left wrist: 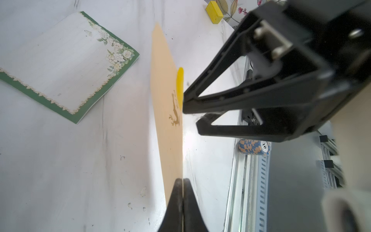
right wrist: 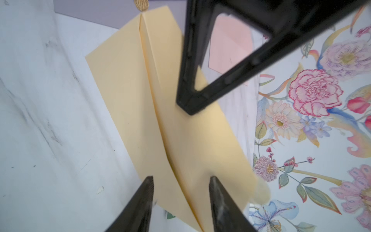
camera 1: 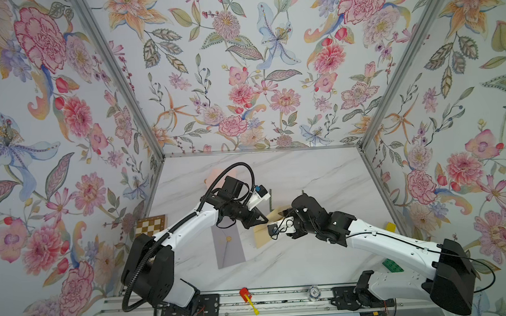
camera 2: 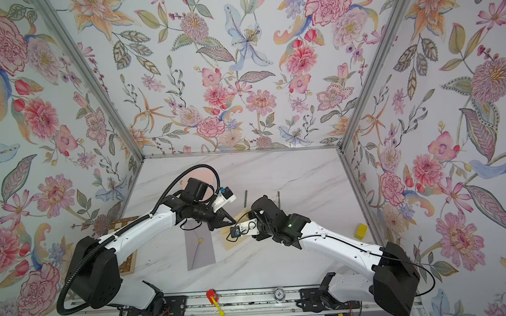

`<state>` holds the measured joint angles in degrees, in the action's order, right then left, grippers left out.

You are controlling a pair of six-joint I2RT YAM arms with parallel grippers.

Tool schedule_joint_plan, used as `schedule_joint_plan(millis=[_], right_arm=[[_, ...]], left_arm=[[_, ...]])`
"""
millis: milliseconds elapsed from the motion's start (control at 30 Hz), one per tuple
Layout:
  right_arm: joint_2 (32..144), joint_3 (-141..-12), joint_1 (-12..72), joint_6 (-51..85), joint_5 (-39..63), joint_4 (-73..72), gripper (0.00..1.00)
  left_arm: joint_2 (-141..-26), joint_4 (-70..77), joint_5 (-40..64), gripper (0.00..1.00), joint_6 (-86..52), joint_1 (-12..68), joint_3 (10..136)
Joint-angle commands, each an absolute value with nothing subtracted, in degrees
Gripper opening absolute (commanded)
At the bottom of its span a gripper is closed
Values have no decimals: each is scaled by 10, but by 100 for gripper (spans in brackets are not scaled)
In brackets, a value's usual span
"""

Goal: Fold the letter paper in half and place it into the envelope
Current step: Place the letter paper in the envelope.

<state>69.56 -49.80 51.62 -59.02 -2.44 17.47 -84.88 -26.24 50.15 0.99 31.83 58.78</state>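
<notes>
The letter paper (left wrist: 60,64), white with a green floral border, lies on the marble table; in the top views my right arm hides most of it. My left gripper (left wrist: 183,179) is shut on the edge of a cream envelope (left wrist: 164,80), holding it raised and on edge. In both top views this envelope (camera 1: 262,238) (camera 2: 229,241) sits between the two arms. My right gripper (right wrist: 181,177) is open. Its fingers straddle the envelope (right wrist: 124,80) near the flap crease without pinching it. In the left wrist view the right gripper (left wrist: 190,114) comes in from the side.
A lavender envelope (camera 1: 228,246) lies flat under the left arm, and a pink one (right wrist: 230,46) lies farther back. A chessboard (camera 1: 151,225) leans at the left wall. A yellow block (camera 1: 389,226) and a green block (camera 1: 392,266) are at the right. A poker chip (camera 1: 313,292) and a red-yellow tool (camera 1: 247,297) rest on the front rail.
</notes>
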Motion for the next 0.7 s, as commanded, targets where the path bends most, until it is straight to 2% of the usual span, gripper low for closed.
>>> schedule_joint_plan(millis=[0, 167, 367, 500, 667], right_arm=[[658, -490, 508, -531, 31, 207, 50], [592, -463, 488, -442, 140, 201, 52], [537, -378, 445, -269, 248, 59, 55], [541, -338, 424, -177, 264, -5, 56], [561, -294, 403, -96, 229, -79, 54]], left_arm=[[-810, -176, 492, 0, -45, 323, 540], [-770, -85, 496, 0, -101, 320, 458], [-762, -37, 507, 0, -128, 299, 422], [-779, -35, 510, 0, -127, 280, 420], [-807, -47, 494, 0, -119, 264, 421]])
